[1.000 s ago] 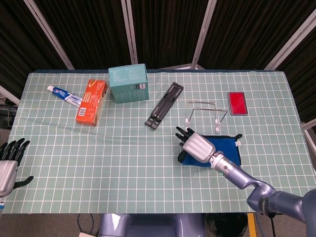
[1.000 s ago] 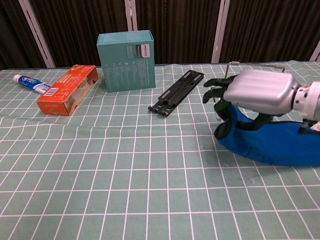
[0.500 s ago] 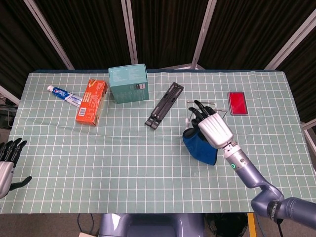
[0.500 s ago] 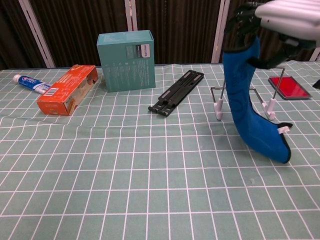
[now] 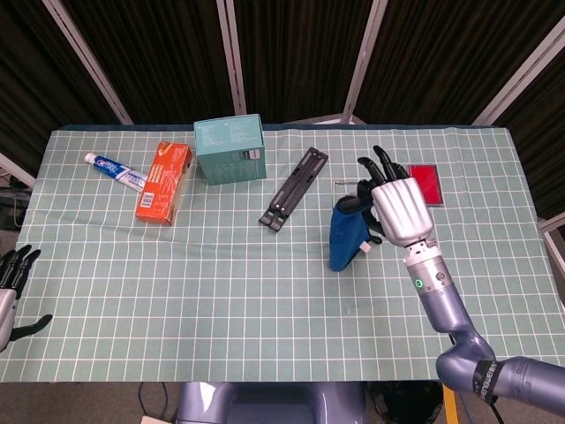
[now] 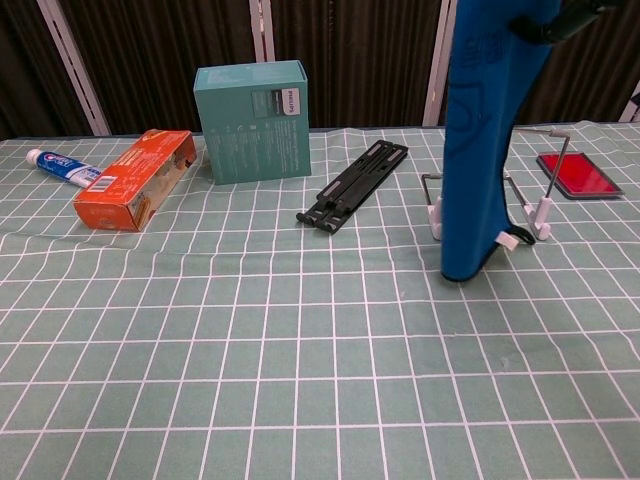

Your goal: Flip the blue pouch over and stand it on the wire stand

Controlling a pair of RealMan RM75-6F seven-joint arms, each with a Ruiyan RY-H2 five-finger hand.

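The blue pouch is now held almost upright by the right hand, with the fingers closed on its upper edge; a second ago it lay flat on the surface under that hand, and half a second ago it was only half lifted, its lower end trailing toward the near edge. In the chest view the pouch hangs like a tall column, and its bottom end appears to touch or nearly touch the cloth just in front of the wire stand. The stand is partly hidden behind the pouch. The lift and most of the turn are judged done; what remains is to carry the pouch back onto the stand and lean it there. The left hand is seen at the surface's near left corner, well apart, fingers loosely spread and holding nothing.
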